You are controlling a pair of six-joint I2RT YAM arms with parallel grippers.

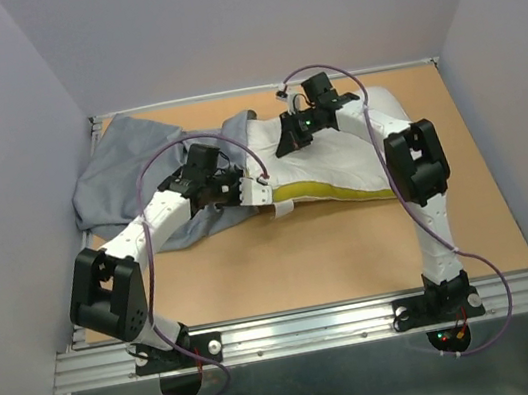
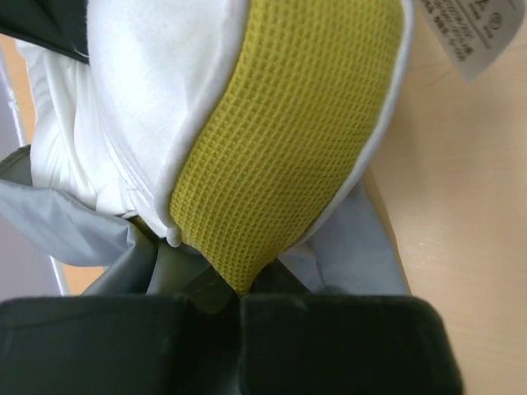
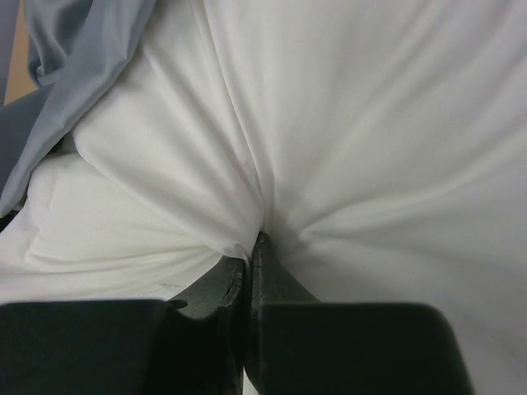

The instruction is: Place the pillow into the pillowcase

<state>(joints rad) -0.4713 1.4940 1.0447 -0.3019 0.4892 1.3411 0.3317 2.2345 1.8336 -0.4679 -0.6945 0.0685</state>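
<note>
Pillow (image 1: 337, 150) lies centre, its 9 o'clock end at the pillowcase (image 1: 128, 170); left gripper (image 2: 237, 288) pinched tight on its yellow band (image 2: 280, 123); right gripper (image 3: 251, 255) nipping its white top; soft, light, probably floppy; best gripped at edges.

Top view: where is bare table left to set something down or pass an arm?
Widest bare table: the near strip between the pillow and the front rail. Narrower strip right of the right arm. Crowded: far left under the pillowcase, and centre where the left pincer and right pincer clamp the pillow.
</note>
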